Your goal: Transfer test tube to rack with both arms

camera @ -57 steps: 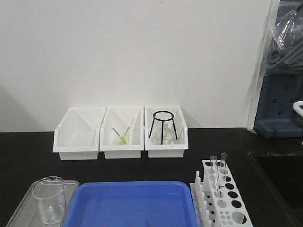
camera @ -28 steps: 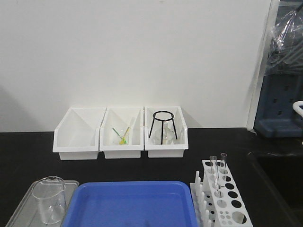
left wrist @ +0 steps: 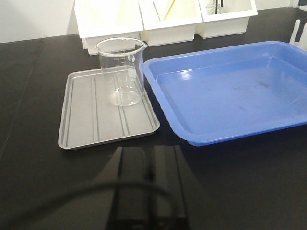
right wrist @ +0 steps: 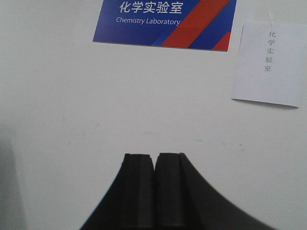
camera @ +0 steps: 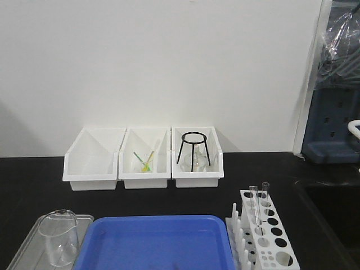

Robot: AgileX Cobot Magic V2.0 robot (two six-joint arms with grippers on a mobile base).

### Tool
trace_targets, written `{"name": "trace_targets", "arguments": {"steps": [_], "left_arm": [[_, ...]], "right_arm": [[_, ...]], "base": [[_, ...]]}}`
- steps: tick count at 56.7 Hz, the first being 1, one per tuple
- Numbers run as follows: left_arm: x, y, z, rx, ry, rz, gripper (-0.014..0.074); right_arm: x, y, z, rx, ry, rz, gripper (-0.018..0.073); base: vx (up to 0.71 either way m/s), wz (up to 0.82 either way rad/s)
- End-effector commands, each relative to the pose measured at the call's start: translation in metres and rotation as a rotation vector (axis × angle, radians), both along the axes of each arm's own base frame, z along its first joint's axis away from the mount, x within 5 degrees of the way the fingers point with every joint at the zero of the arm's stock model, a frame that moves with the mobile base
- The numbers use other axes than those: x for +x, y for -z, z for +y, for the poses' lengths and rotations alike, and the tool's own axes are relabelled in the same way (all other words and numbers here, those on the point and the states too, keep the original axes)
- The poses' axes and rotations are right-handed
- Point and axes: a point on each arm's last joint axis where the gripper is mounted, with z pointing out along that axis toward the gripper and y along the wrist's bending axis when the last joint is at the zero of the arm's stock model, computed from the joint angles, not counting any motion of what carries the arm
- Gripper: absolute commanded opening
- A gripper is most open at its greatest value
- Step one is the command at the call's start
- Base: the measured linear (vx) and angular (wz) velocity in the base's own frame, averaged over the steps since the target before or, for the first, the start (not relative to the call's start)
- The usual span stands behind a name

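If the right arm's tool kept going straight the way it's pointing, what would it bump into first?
Probably the white wall. The shut right tool faces it, below the blue sign; nothing shows between, though depth is unclear.

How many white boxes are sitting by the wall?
3, side by side at the wall: the left bin looks empty, the middle bin holds small sticks, the right bin holds a black stand.
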Motion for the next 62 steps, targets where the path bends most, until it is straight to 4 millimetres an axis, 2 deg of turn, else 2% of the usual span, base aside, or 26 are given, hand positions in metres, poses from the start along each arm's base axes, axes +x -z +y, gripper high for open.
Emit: {"name": "trace_targets", "arguments": {"steps": [1, 23, 34, 45, 56, 62], "left_arm": [[0.000, -0.017, 0.000, -0.029, 0.003, -0.117, 0.0158], [0.000, -0.017, 0.000, -0.029, 0.003, -0.117, 0.0159], [0.000, -0.017, 0.000, -0.028, 0.003, -0.117, 0.0159], [0.000, -0.017, 0.000, -0.028, 0.003, -0.117, 0.0159], [0.000, -0.017, 0.000, -0.028, 0.003, -0.117, 0.0159], [0.000, -0.017, 0.000, -0.028, 0.003, -0.117, 0.0159]], "right_arm": [[-0.004, -0.008, -0.004, -0.024, 0.047, -0.042, -0.0011], [-0.004, -0.008, -0.004, -0.024, 0.047, -0.042, -0.0011], [-0.003, -0.009, -0.007, -0.038, 0.103, -0.061, -0.0011], [-0.003, -0.009, -0.008, -0.141, 0.169, -0.112, -0.0011], [0.002, -0.011, -0.019, 0.013, 0.242, -0.068, -0.0011], [0.002, -0.011, -0.022, 0.043, 0.261, -0.063, -0.0011]], "base": [[0.00, 0.00], [0.00, 0.00], [0.00, 0.00], [0.00, 0.00], [0.00, 0.00], [0.00, 0.00]]}}
